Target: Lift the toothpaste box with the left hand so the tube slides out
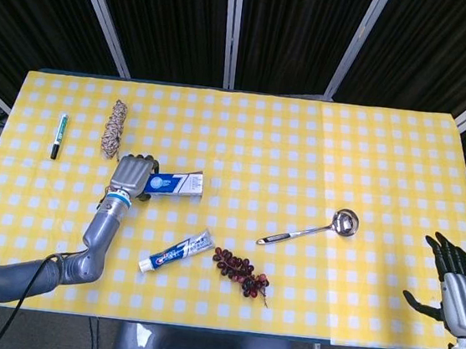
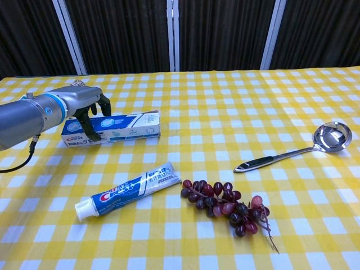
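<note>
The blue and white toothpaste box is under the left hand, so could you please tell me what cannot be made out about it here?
- Grip: in both views the left hand covers the blue and white toothpaste box; firm contact is unclear.
- Left end flap: hidden behind the fingers in the chest view, too small in the head view.
- Contents: the cardboard hides whether anything is inside; a blue toothpaste tube already lies on the yellow checked tablecloth.

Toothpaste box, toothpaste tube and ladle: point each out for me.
toothpaste box (image 2: 132, 125), chest view, on its printed front face.
toothpaste tube (image 2: 126, 190), chest view, mid-body near the logo.
ladle (image 2: 332, 136), chest view, inside its bowl.
</note>
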Robot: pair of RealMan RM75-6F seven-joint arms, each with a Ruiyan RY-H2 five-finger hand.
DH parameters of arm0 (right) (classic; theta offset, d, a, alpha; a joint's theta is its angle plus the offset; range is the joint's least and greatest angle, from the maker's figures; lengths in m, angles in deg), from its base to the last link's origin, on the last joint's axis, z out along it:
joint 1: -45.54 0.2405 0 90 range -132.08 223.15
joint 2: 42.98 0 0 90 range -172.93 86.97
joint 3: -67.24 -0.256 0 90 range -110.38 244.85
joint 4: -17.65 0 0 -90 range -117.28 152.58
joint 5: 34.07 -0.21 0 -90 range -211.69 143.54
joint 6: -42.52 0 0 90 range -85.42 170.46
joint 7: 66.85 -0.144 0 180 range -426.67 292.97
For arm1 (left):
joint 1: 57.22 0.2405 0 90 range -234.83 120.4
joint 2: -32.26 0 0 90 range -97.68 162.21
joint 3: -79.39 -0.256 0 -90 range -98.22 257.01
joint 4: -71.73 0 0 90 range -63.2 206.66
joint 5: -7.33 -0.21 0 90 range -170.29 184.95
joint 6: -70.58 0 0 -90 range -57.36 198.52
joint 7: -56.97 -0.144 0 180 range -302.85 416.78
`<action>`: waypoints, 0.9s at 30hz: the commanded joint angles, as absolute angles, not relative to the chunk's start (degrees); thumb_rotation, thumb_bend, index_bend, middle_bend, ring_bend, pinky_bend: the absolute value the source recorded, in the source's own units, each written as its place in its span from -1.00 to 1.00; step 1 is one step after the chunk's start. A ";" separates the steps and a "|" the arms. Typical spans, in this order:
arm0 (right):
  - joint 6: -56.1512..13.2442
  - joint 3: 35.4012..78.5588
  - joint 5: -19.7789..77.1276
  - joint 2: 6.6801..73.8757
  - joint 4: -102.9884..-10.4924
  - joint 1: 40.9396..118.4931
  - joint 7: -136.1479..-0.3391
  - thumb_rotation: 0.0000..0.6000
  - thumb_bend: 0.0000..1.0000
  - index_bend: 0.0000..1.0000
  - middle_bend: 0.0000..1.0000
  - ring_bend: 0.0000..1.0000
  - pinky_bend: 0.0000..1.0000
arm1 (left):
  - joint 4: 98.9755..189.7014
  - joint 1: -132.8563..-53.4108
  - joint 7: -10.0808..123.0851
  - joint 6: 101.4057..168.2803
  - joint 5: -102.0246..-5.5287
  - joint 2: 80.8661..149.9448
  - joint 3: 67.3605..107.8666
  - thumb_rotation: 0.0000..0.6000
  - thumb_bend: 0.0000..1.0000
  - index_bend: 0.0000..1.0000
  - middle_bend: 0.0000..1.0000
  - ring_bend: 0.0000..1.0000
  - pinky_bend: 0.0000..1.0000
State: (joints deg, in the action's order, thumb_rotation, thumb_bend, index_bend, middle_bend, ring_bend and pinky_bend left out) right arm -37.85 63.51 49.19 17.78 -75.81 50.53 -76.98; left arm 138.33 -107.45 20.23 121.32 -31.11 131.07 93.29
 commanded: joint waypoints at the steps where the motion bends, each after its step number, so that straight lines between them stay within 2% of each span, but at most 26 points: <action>1: -37.89 63.52 49.23 17.77 -75.85 50.51 -76.94 1.00 -0.83 -1.00 -1.00 -1.00 -1.00 | 137.11 -107.23 21.63 122.93 -33.02 132.41 92.89 1.00 -0.44 0.02 -0.27 -0.29 -0.24; 5: -37.94 63.55 49.31 17.77 -75.92 50.50 -76.86 1.00 -0.83 -1.00 -1.00 -1.00 -1.00 | 136.14 -106.59 23.76 124.40 -35.44 133.15 92.79 1.00 -0.38 0.15 -0.15 -0.20 -0.18; 15: -38.50 63.67 49.85 17.65 -76.29 50.30 -76.68 1.00 -0.83 -1.00 -1.00 -1.00 -1.00 | 138.95 -104.97 26.90 127.35 -40.92 130.88 92.58 1.00 -0.37 0.16 -0.14 -0.18 -0.17; 22: -39.05 63.71 50.19 17.47 -76.60 50.09 -76.76 1.00 -0.83 -1.00 -1.00 -1.00 -1.00 | 142.91 -104.44 26.45 129.60 -44.48 126.94 92.38 1.00 -0.38 0.12 -0.18 -0.18 -0.19; 27: -39.63 63.76 50.65 17.27 -76.93 49.88 -76.93 1.00 -0.83 -1.00 -1.00 -1.00 -1.00 | 148.44 -104.20 23.72 132.63 -47.59 120.91 92.77 1.00 -0.38 0.06 -0.23 -0.20 -0.21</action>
